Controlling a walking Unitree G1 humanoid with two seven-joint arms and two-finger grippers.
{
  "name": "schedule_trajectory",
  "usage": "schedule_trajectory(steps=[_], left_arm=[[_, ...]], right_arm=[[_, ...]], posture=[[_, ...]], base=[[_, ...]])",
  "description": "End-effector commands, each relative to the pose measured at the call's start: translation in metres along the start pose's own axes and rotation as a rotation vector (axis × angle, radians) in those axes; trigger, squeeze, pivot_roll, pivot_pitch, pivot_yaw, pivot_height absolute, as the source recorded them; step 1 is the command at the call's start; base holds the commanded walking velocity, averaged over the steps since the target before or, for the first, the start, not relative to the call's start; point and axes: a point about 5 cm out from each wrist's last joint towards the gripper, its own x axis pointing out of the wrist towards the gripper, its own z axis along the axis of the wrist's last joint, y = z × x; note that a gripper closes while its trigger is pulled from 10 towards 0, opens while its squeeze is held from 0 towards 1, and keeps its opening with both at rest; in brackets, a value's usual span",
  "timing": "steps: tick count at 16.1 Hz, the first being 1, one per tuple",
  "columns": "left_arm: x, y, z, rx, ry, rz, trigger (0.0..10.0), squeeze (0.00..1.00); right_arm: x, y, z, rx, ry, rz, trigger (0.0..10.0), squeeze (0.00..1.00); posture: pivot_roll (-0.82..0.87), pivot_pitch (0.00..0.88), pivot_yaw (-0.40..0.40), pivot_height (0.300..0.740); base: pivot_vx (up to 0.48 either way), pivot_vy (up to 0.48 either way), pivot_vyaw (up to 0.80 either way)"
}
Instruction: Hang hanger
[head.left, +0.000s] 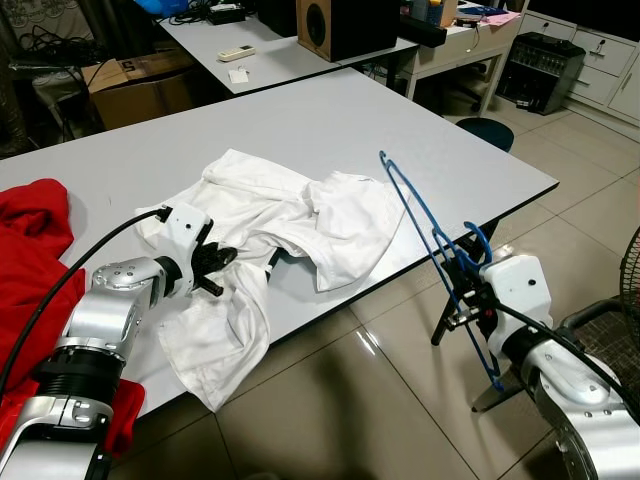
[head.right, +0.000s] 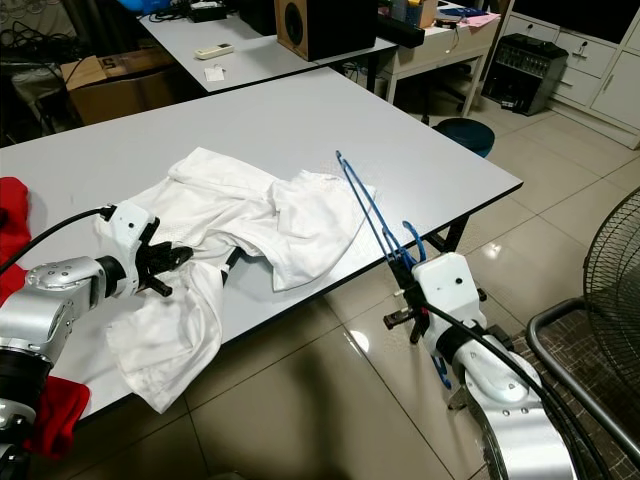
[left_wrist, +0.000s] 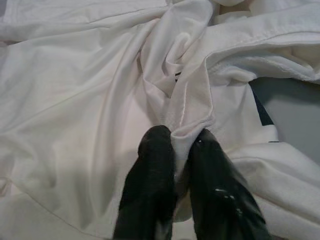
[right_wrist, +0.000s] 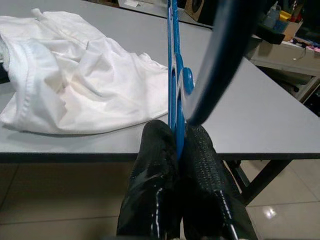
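A crumpled white shirt (head.left: 270, 225) lies on the grey table (head.left: 300, 120), partly hanging over the front edge. My left gripper (head.left: 222, 262) is shut on a fold of the white shirt (left_wrist: 190, 107) near that edge. My right gripper (head.left: 462, 285) is off the table's right front side, shut on a blue hanger (head.left: 420, 215). The blue hanger (right_wrist: 175, 75) rises from my right fingers (right_wrist: 152, 165) with its far end above the shirt's right side. Its hook curves beside my right wrist.
A red cloth (head.left: 35, 250) lies at the table's left end. Behind stand a second table (head.left: 270, 50) with a speaker (head.left: 345, 25), a cardboard box (head.left: 140, 85) and white drawers (head.left: 590, 60). A fan (head.right: 600, 290) and a dark frame stand on the tiled floor at right.
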Motion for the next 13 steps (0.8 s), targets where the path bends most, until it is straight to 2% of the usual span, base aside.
schedule_trajectory(steps=[1, 6, 7, 9, 10, 12, 13], left_arm=[[0.002, 0.001, 0.005, 0.009, -0.001, 0.009, 0.0, 0.0], [0.007, -0.009, 0.008, -0.027, -0.056, -0.001, 0.0, 0.0], [0.009, -0.015, 0.014, -0.057, -0.126, -0.013, 0.0, 0.0], [0.007, -0.03, 0.03, -0.168, -0.288, 0.004, 0.0, 0.0], [0.006, -0.034, 0.035, -0.213, -0.338, 0.019, 0.0, 0.0], [0.005, -0.037, 0.041, -0.246, -0.387, 0.072, 0.0, 0.0], [0.007, -0.042, 0.054, -0.218, -0.425, 0.126, 0.0, 0.0]], right_arm=[[0.001, -0.003, 0.002, -0.014, -0.012, -0.009, 10.0, 0.0], [0.005, -0.006, 0.003, -0.019, -0.024, -0.019, 10.0, 0.0], [0.007, -0.008, 0.003, 0.002, -0.024, -0.037, 10.0, 0.0], [0.014, -0.01, 0.004, 0.069, -0.027, -0.092, 10.0, 0.0], [0.017, -0.014, 0.002, 0.107, -0.014, -0.131, 10.0, 0.0], [0.022, -0.017, 0.003, 0.11, -0.011, -0.157, 10.0, 0.0], [0.028, -0.018, 0.008, 0.131, -0.022, -0.145, 10.0, 0.0]], posture=[[-0.1, 0.0, 0.065, 0.74], [-0.1, 0.0, 0.069, 0.74], [-0.1, 0.0, 0.07, 0.74], [-0.1, 0.0, 0.053, 0.74], [-0.09, 0.0, 0.028, 0.74], [-0.09, 0.0, 0.019, 0.74], [-0.08, 0.0, -0.015, 0.74]], base=[[0.0, 0.0, 0.0], [0.0, 0.0, 0.0], [0.0, 0.0, 0.0], [0.0, 0.0, 0.0], [0.0, 0.0, 0.0], [0.0, 0.0, 0.0], [0.0, 0.0, 0.0]])
